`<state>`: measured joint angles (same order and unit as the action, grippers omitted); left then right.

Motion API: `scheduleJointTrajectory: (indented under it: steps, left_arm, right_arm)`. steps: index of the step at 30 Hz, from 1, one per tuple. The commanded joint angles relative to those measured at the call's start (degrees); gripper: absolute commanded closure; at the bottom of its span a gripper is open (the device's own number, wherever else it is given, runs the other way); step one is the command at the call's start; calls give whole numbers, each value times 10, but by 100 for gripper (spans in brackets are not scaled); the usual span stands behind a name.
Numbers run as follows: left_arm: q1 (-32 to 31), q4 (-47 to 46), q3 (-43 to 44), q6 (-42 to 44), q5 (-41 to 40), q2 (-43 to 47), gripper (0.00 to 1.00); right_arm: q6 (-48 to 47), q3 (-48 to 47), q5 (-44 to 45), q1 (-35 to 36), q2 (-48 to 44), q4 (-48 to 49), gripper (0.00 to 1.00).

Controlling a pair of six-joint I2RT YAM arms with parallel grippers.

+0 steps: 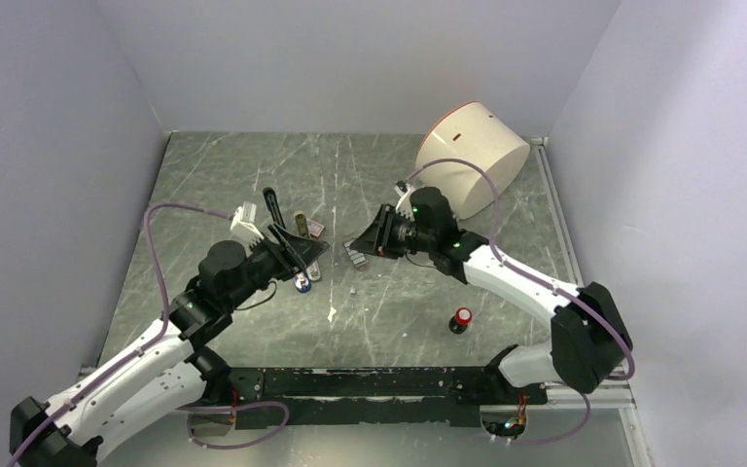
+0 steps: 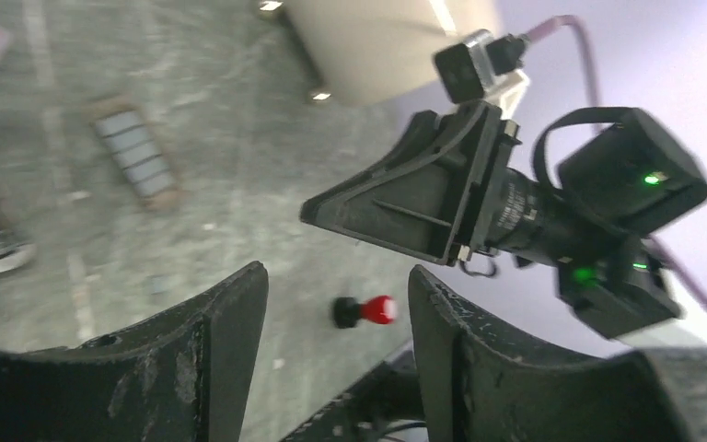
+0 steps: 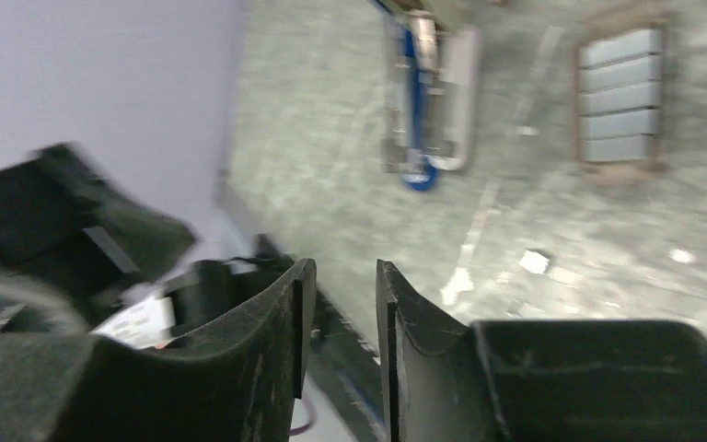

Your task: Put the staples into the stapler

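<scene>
My left gripper (image 2: pixel 336 276) and right gripper (image 3: pixel 342 272) both hang parted and empty. The staples (image 3: pixel 619 97) lie flat near the stapler (image 3: pixel 421 101), not touching. They're light and probably brittle, so I'd pinch the block's long sides.

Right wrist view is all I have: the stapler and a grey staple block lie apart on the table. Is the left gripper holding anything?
Observer: No. The left gripper is open, with nothing between its fingers.
Operator: Is there anything by my arm that I can't see?
Observer: A red-capped knob stands on the near side of the right arm, apart from it.
Operator: And the staple box?
Observer: A small pink-and-white box lies just beyond the stapler.
</scene>
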<state>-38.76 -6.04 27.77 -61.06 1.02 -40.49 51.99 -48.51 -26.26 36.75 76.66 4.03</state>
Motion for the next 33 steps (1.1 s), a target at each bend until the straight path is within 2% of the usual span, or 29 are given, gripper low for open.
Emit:
scheduleJointTrajectory:
  steps: [1,4,7,9,11,16,23,28,33]
  left_arm:
    - [3,232,46,96,-107,9,36]
    - [3,266,52,112,-123,15,34]
    - [3,282,50,115,-139,24,33]
    - [3,294,54,118,-153,30,32]
    - [3,309,64,123,-169,31,32]
    - [3,361,106,143,-204,27,32]
    - [3,437,178,190,-248,18,30]
    - [3,436,168,205,-258,28,28]
    - [3,428,158,207,-258,30,28]
  right_arm:
    - [-150,-47,188,44,51,-186,63]
    - [-180,-85,291,98,95,-256,57]
    - [-170,-127,376,143,141,-312,50]
    - [-153,-141,411,162,166,-327,45]
    - [-134,-156,431,174,188,-342,43]
    - [-96,-200,443,190,251,-371,56]
    - [-84,-249,446,206,308,-382,55]
    - [-73,-267,455,207,329,-395,55]
    - [-75,-266,451,207,335,-393,61]
